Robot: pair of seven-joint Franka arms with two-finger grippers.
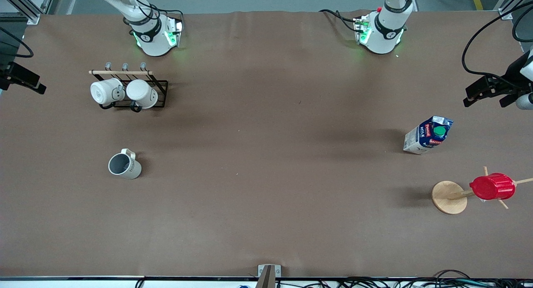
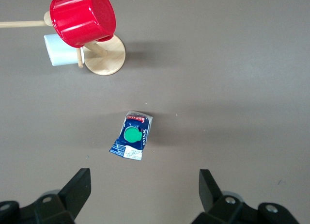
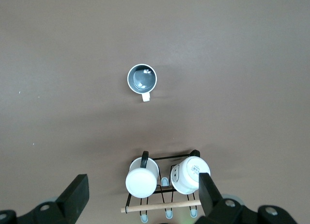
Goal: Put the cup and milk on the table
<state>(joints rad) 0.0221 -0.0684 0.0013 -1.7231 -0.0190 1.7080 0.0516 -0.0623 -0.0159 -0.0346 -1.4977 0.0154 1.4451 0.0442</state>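
Cup [image 1: 124, 164]: upright on table [image 1: 266, 163], toward right arm's end. Milk [image 1: 427, 135]: upright, toward left arm's end. Both appear still untouched; judged next: right arm goes to grasp. Left gripper [image 2: 144, 197]: wide apart, empty, high over milk. Right gripper [image 3: 143, 200]: wide apart, empty, above the mug rack [image 3: 163, 185].

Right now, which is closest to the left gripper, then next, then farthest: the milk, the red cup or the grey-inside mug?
Judged from the front view, from the open left gripper, up at the left arm's end:
1. The milk, standing on the table close by.
2. The red cup, on its wooden peg stand, nearer the front camera.
3. The cup, at the right arm's end.
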